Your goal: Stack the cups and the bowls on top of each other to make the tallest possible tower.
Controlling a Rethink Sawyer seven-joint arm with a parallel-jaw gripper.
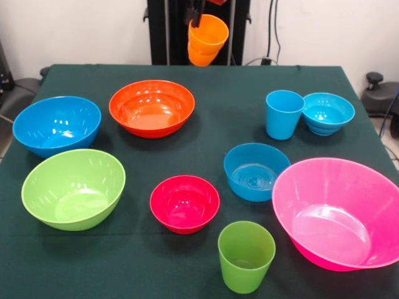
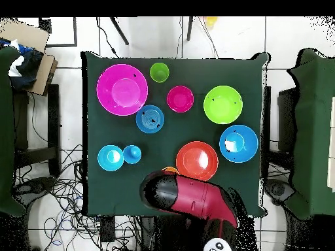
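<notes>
Going across the front view from the left, the large blue bowl and the lime green bowl are sitting near the left side of the worktop, with the wide orange bowl further back and the small red bowl nearer the front edge. Above the worktop's far edge, the claw is gripping the orange cup by its rim, one dark finger inside and one outside, and is carrying it tilted and well clear of the cloth; in the overhead view the arm is hiding nearly all of that cup. Further right the green cup is standing upright at the front, the medium blue bowl is lying just behind it, the light blue cup is touching or nearly touching the small turquoise bowl, and the large pink bowl is filling the right corner. Nothing is stacked yet, so the step in hand looks like the first carry. The next move is probably calling for a base to be chosen, with the cup levelled and centred over it before lowering; the tilt could make it land crooked.
</notes>
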